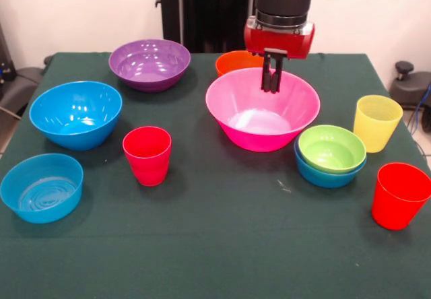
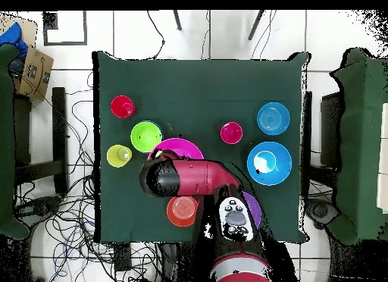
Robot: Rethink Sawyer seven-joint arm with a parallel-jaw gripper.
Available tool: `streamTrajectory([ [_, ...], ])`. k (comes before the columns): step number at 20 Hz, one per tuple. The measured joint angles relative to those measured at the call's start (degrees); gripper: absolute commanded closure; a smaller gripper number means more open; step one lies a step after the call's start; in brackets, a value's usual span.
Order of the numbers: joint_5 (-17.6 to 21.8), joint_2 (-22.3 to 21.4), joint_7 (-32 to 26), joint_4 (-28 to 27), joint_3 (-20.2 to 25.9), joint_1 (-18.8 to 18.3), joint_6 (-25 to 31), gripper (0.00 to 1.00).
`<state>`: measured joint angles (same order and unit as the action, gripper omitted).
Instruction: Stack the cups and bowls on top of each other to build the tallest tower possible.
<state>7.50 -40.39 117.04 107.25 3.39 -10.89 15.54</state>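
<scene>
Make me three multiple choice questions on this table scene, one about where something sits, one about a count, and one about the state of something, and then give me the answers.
1. Where does the lime green bowl sit?
A. Nested in a small blue bowl
B. Inside the purple bowl
C. Upside down on the yellow cup

2. How many red cups stand on the table?
A. One
B. Two
C. Three

3. What is the state of the big pink bowl?
A. Tipped on its side
B. Upright and empty, with the gripper hanging over it
C. Stacked on a red cup

Answers:
1. A, since the front view shows a blue rim around and below the green bowl.
2. B, one beside the big blue bowl, one near the yellow cup.
3. B, its bare inside shows and it rests on the cloth.
</scene>
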Motion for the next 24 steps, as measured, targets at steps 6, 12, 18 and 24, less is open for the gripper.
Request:
streamTrajectory([
  [6, -3.05, 0.16, 0.0, -3.48, -1.21, 0.93, 0.36, 1.0],
  [12, -6.69, 1.33, 0.0, -7.02, -3.19, 2.76, 1.53, 1.0],
  [18, -11.11, 3.45, 0.45, -10.28, -4.66, 5.61, 1.78, 1.0],
  [24, -15.12, 6.09, 1.28, -12.97, -6.35, 8.45, 1.92, 1.0],
])
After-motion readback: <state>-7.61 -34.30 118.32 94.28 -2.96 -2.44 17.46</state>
